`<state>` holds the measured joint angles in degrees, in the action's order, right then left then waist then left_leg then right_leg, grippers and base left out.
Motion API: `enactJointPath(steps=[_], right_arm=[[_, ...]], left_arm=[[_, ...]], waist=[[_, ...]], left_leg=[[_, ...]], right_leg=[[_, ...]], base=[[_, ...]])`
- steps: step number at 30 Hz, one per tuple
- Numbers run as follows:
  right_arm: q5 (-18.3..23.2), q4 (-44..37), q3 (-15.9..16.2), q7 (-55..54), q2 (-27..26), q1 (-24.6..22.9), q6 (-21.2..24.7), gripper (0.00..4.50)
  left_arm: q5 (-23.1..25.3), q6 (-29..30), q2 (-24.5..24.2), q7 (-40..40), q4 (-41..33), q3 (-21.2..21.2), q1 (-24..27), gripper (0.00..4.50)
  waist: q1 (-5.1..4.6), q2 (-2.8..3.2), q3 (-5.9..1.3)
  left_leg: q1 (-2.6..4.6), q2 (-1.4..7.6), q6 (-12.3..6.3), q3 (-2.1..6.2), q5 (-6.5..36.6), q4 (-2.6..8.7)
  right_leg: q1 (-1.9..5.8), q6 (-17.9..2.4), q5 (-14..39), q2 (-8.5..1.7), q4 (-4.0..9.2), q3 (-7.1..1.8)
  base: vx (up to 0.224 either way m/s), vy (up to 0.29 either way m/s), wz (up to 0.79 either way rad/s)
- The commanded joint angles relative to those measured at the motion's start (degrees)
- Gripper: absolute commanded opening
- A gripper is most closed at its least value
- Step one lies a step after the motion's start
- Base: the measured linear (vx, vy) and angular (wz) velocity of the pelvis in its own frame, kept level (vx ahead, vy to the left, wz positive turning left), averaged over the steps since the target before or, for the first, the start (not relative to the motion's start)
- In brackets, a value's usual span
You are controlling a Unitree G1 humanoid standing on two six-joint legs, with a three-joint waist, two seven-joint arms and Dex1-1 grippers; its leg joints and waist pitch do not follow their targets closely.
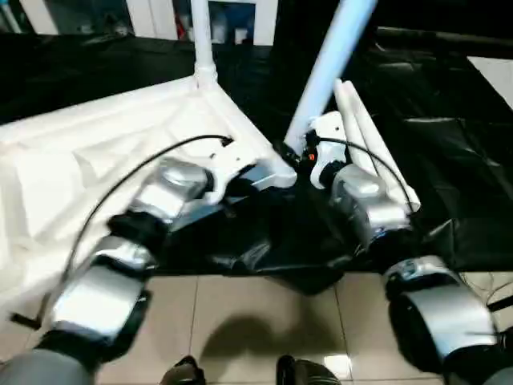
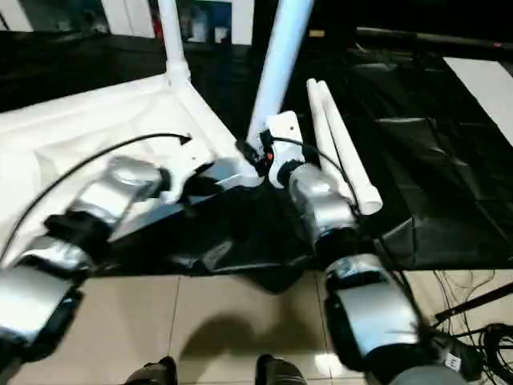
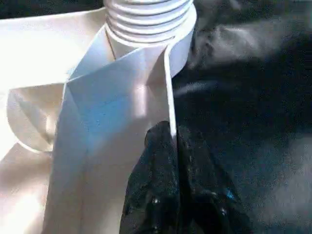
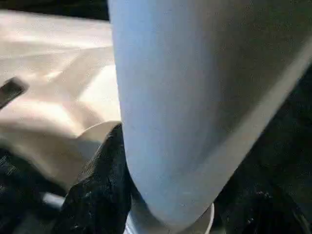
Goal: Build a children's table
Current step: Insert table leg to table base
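the white ribbed plastic tabletop [image 1: 96,160] lies upside down on the black sheet [image 1: 449,160], left hand [image 3: 171,146] clenched on its near-corner rim, right hand [image 4: 165,195] grasping the leaning white tubular leg [image 1: 325,76] low down — bring it upright before pressing it home.

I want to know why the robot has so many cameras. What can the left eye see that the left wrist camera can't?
The left eye view alone takes in the right gripper closed around a leaning leg, two spare legs lying on the black sheet, and another leg already standing in a far corner. The left wrist view alone shows close up the left gripper's fingers pinched on the tabletop's thin rim and the ridged corner post with no leg on it. Both show the tabletop and the left gripper.
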<state>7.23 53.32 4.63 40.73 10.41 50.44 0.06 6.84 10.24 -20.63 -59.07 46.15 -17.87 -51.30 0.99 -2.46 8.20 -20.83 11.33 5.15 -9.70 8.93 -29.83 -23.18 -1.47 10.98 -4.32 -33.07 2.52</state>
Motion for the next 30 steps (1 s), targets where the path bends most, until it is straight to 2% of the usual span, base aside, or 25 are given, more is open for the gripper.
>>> enactJointPath(steps=[1,2,3,4,5,6,7,8,9,11,12,14,16,17,18,20,21,22,24,27,30], right_arm=[[-4.38,7.85,4.89,5.18,2.37,-5.84,8.37,1.86],[-5.12,7.73,6.07,10.39,4.11,-5.64,8.7,1.86],[-5.21,7.73,6.19,10.99,4.31,-5.62,8.72,1.86],[-5.8,7.63,7.28,15.53,5.62,-5.55,8.63,1.86],[-6.5,7.71,8.28,18.76,6.54,-5.52,7.95,1.86],[-6.53,7.72,8.32,18.85,6.57,-5.52,7.91,1.86],[-7.18,8.18,8.91,20.05,6.92,-5.35,7.44,1.86],[-7.2,8.2,8.92,20.08,6.92,-5.34,7.44,1.86],[-7.68,8.79,9.12,20.06,6.91,-5.12,7.19,1.86],[-7.62,9.28,9.04,20.32,6.7,-4.91,7.37,1.86],[-7.53,9.43,9.07,20.75,6.52,-4.9,7.33,1.86],[-7.57,9.53,9.12,20.82,6.43,-4.89,7.33,1.86],[-7.82,9.96,9.2,20.52,6.18,-4.84,6.49,1.86],[-7.69,11.08,7.68,14.2,4.94,-4.45,5.63,1.86],[-7.69,11.08,7.68,14.2,4.94,-4.45,5.63,1.86],[-6.73,12.53,4.28,1.47,2.7,-3.73,6.8,1.86],[-6.19,13.0,3.04,-2.84,1.94,-3.48,7.88,1.86],[-5.97,13.26,2.53,-4.73,1.59,-3.37,8.24,1.86],[-5.36,14.02,1.05,-10.51,0.45,-3.06,9.03,1.86],[-4.09,14.75,-0.91,-16.03,-1.19,-2.52,10.44,1.86],[-2.71,15.98,-2.77,-22.53,-3.31,-1.5,12.22,1.86]], left_arm=[[0.03,-1.96,-1.4,-9.07,-3.37,-3.27,1.02,0.0],[-0.04,-1.98,-2.66,-11.35,-4.66,-3.9,1.28,0.0],[-0.04,-1.92,-2.78,-11.54,-4.78,-3.95,1.29,0.0],[-0.05,-1.63,-3.29,-12.13,-5.14,-4.03,1.21,0.0],[0.08,-1.53,-3.52,-12.19,-4.91,-3.99,0.98,0.0],[0.09,-1.53,-3.52,-12.19,-4.88,-3.99,0.97,0.0],[0.46,-1.76,-3.71,-12.09,-4.59,-4.06,0.82,0.0],[0.48,-1.77,-3.72,-12.09,-4.59,-4.07,0.82,0.0],[0.78,-1.9,-3.84,-11.89,-4.43,-4.08,0.78,0.0],[0.84,-1.65,-4.06,-12.03,-4.79,-4.02,0.99,0.0],[0.76,-1.37,-4.26,-12.33,-5.14,-4.02,1.15,0.0],[0.75,-1.32,-4.35,-12.47,-5.27,-4.04,1.19,0.0],[0.74,-0.86,-4.53,-12.52,-5.53,-3.99,1.21,0.0],[0.88,0.86,-3.84,-10.43,-4.88,-3.35,0.74,0.0],[0.88,0.86,-3.84,-10.43,-4.88,-3.35,0.74,0.0],[0.66,3.85,-2.11,-7.21,-3.52,-2.24,0.07,0.0],[0.51,4.77,-1.46,-6.25,-2.97,-1.92,-0.15,0.0],[0.55,5.18,-1.11,-5.6,-2.58,-1.81,-0.3,0.0],[0.73,6.37,0.14,-3.35,-1.05,-1.45,-0.91,0.0],[1.31,7.02,1.78,-0.29,1.66,-1.37,-2.06,0.0],[1.84,8.55,4.24,4.18,5.0,-0.8,-4.05,0.0]], waist=[[0.08,1.07,-2.51],[0.0,1.25,-2.95],[-0.12,1.11,-3.15],[-0.15,1.24,-3.42],[-0.14,1.18,-3.56],[0.05,1.32,-3.8],[0.06,1.28,-3.71],[0.17,1.26,-3.74],[0.31,0.92,-3.63],[0.57,0.9,-3.42],[0.62,0.94,-3.35],[0.66,0.99,-3.0],[0.64,1.12,-2.74],[0.59,0.96,-2.66],[0.47,1.09,-2.41],[0.1,1.12,-1.88],[-0.05,1.04,-1.79],[-0.25,1.05,-1.7],[-0.48,1.16,-1.73],[-0.59,1.4,-1.48],[-0.57,1.42,-1.32]], left_leg=[[0.39,2.03,-3.66,-0.07,16.23,3.35],[0.34,2.15,-4.06,-0.33,11.62,2.89],[0.31,2.17,-4.42,-0.44,10.01,2.68],[0.21,2.0,-5.42,-0.64,4.91,2.18],[0.26,1.94,-6.12,-0.75,2.49,1.89],[0.78,1.9,-8.07,-1.06,-1.63,1.23],[0.76,1.93,-9.9,-1.28,-4.2,0.88],[0.66,1.89,-10.35,-1.29,-4.73,0.78],[0.54,1.8,-10.48,-1.4,-3.61,0.74],[0.67,1.91,-9.29,-1.3,0.34,1.04],[0.57,2.02,-8.08,-1.13,2.15,1.31],[0.82,2.22,-5.39,-1.05,6.41,1.76],[0.91,2.34,-3.6,-0.97,9.02,2.09],[0.93,2.35,-3.16,-0.94,9.58,2.15],[0.93,2.31,-2.01,-0.81,10.93,2.44],[0.89,2.12,-0.02,-0.42,15.41,3.05],[0.91,2.04,0.5,-0.36,16.48,3.17],[0.86,1.92,1.42,0.02,18.42,3.4],[0.81,1.91,1.86,0.45,19.61,3.62],[1.33,1.81,1.67,0.34,22.19,3.61],[1.36,1.73,1.64,0.48,23.58,3.75]], right_leg=[[1.7,-12.41,15.07,-3.63,4.37,-2.64],[2.14,-14.54,6.66,-3.44,3.33,-2.55],[2.36,-15.44,3.39,-3.27,2.91,-2.45],[2.82,-17.1,-4.78,-2.91,1.95,-2.3],[2.99,-17.93,-9.06,-2.77,1.53,-2.27],[2.96,-19.51,-17.37,-2.49,0.79,-2.32],[2.84,-20.56,-22.88,-2.35,0.26,-2.51],[3.01,-20.72,-24.26,-2.41,0.1,-2.57],[3.19,-20.41,-24.45,-2.6,0.16,-2.69],[3.3,-19.11,-18.91,-2.91,0.65,-2.72],[3.43,-18.38,-14.31,-2.89,0.94,-2.59],[3.1,-17.31,-4.31,-2.9,1.75,-2.56],[2.81,-16.61,1.43,-2.96,2.2,-2.65],[2.73,-16.27,2.96,-3.01,2.37,-2.69],[2.53,-15.67,6.42,-3.15,2.67,-2.78],[2.3,-13.39,15.64,-3.26,3.52,-2.9],[2.17,-12.6,18.35,-3.26,3.75,-2.95],[2.07,-10.9,23.81,-3.4,4.15,-2.89],[1.84,-9.38,26.91,-3.47,4.46,-2.87],[1.04,-8.79,28.21,-3.23,4.95,-2.95],[0.85,-7.98,30.0,-3.28,5.24,-2.81]], base=[[0.09,-0.029,0.06],[0.09,-0.029,0.06],[0.097,-0.018,0.01],[0.087,-0.007,0.0],[0.087,-0.007,0.0],[0.071,0.0,0.07],[0.051,-0.005,0.09],[0.051,-0.005,0.09],[0.0,0.0,0.0],[0.0,0.0,0.0],[0.0,0.0,0.0],[0.0,0.0,0.0],[0.0,0.0,0.0],[0.0,0.0,0.0],[0.0,0.0,0.0],[0.0,0.0,0.0],[0.0,0.0,0.0],[-0.058,0.003,-0.1],[-0.055,0.006,-0.1],[-0.034,0.007,-0.04],[0.0,0.0,0.0]])
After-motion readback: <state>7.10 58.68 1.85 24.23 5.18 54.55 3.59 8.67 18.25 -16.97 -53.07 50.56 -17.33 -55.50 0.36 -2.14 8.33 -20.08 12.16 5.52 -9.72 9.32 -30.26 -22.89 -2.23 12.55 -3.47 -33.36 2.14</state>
